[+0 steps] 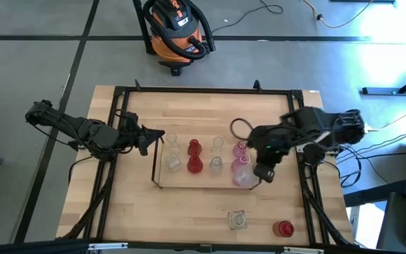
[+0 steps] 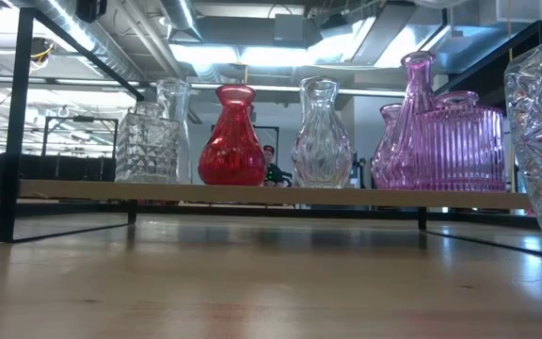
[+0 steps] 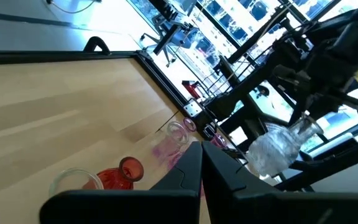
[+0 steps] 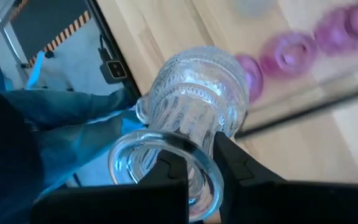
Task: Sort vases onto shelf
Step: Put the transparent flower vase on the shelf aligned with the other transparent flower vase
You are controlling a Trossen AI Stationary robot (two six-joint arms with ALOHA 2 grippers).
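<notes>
One clear vase [image 4: 194,118] hangs pinched by its rim in the right gripper [image 4: 199,165] above the shelf [image 1: 157,185], likely for placing; left gripper [image 3: 199,165] waits closed, empty.

High cam straight down over pale wooden bench [image 1: 189,212]; low cam at bench-top level, close. Both share thin dark wire shelf [image 1: 158,185]; wrist cams tilted, probably oblique.

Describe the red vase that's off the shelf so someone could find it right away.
Start at the wire shelf mid-table, then look toward the table's front right corner. The red vase stands there alone on bare wood, right of a clear square jar. It is the only red one not on the shelf.
</notes>
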